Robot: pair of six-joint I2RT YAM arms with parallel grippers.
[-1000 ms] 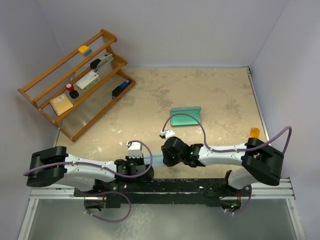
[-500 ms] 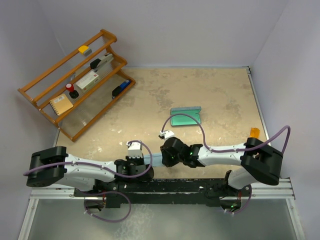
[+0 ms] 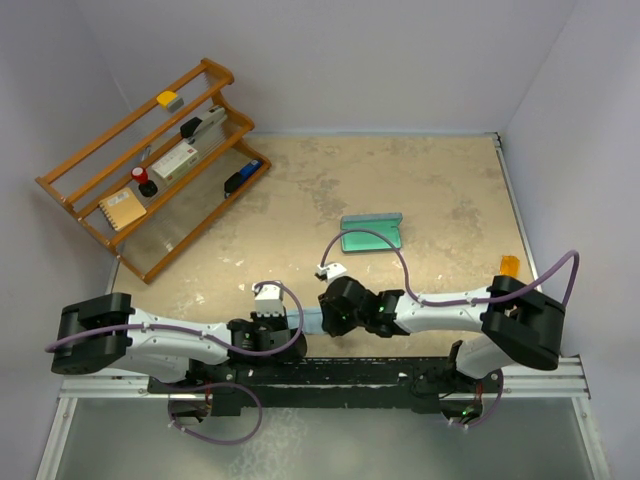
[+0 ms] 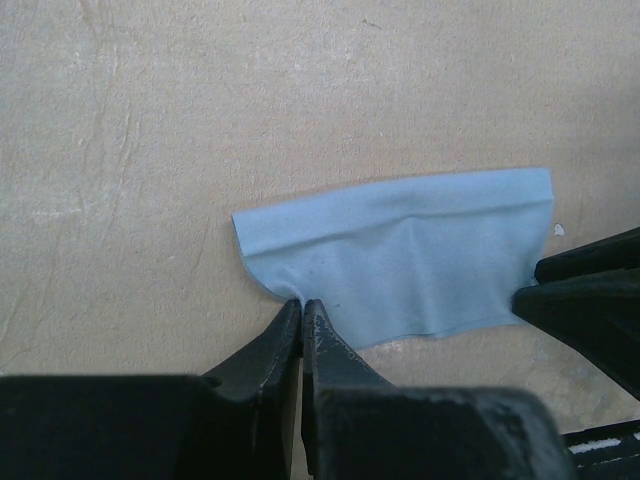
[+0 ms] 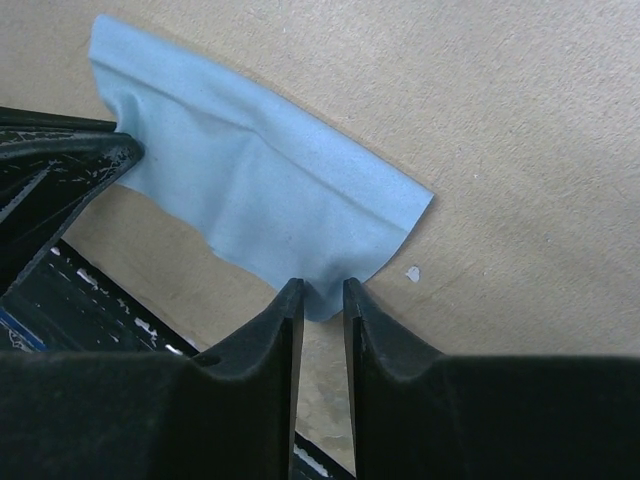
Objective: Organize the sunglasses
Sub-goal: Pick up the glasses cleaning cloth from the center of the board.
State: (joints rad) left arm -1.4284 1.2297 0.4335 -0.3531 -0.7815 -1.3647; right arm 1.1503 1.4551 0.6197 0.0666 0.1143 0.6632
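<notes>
The beige surface (image 3: 430, 180) is boxed in by pale walls, with a wooden rack (image 3: 150, 170) of small items at the far left and a teal case (image 3: 372, 234) near the middle. I see no sunglasses lying loose, so I take it they are in that case or out of view. The thing in hand is the blue cloth (image 4: 400, 255), lying flat at the near edge between both arms, well apart from the case and with one long side turned over in a fold.

My left fingers (image 4: 300, 325) are pressed together on the cloth's near left corner and seem to pinch it. My right fingers (image 5: 285, 315) stand slightly apart with the opposite near corner sitting in the gap. The cloth is too thin for that gap to be a grip, so I judge that side loose.

As I read it, the step is folding or tidying the cloth. To do it well I would:
- get both corners pinched firmly before lifting
- raise the two sides evenly so the fabric stays taut and the fold does not slip open
- carry the near edge over to meet the far edge squarely
- keep the fingertips low but off the surface to avoid dragging
</notes>
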